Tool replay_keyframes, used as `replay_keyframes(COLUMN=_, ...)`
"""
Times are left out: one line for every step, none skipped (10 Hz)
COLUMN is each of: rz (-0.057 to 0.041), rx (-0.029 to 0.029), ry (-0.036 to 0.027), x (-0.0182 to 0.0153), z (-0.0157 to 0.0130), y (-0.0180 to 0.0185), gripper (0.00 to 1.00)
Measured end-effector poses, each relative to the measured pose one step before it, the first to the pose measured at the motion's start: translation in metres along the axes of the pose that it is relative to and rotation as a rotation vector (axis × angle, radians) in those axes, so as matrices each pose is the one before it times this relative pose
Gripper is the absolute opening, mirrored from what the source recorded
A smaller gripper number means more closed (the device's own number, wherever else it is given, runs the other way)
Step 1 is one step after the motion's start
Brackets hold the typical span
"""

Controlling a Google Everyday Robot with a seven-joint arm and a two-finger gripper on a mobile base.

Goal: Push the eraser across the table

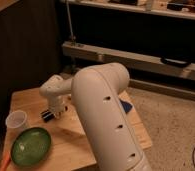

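Gripper (55,111) down on the table (31,100) beside the small dark striped eraser (46,116); its grip I cannot tell.

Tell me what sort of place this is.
Probably a lab or workshop: a small wooden table on speckled flooring, metal shelving behind. The end effector sits low over the table beside the eraser.

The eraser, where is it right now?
The eraser lies on the table, left of the middle, right beside the robot's hand, with the clear cup further left and the green plate below it.
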State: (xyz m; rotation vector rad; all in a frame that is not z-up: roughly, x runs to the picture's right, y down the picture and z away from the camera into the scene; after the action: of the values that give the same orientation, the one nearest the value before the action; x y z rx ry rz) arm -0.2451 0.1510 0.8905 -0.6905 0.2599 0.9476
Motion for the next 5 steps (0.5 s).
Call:
replay_keyframes(rz=-0.00632, rx=0.00508, ry=-0.00295, x=-0.00024, z=0.00008, y=-0.00046, gripper=0.00)
replay_keyframes(rz=0.00250, rx=-0.00400, ry=-0.00200, x=-0.00016, z=-0.00147, y=0.00045, gripper=0.00)
replay_keyframes(rz=0.00168, rx=-0.00162, ry=0.00171, x=0.00039, z=-0.00036, y=0.00036, gripper=0.00)
replay_keyframes(rz=-0.00266, rx=0.00295, ry=0.00207, x=0.00021, z=0.00004, y=0.00032, gripper=0.00)
replay_keyframes(rz=0.00089, rx=-0.00032, ry=-0.00026, x=0.00013, z=-0.00005, y=-0.00046, gripper=0.00)
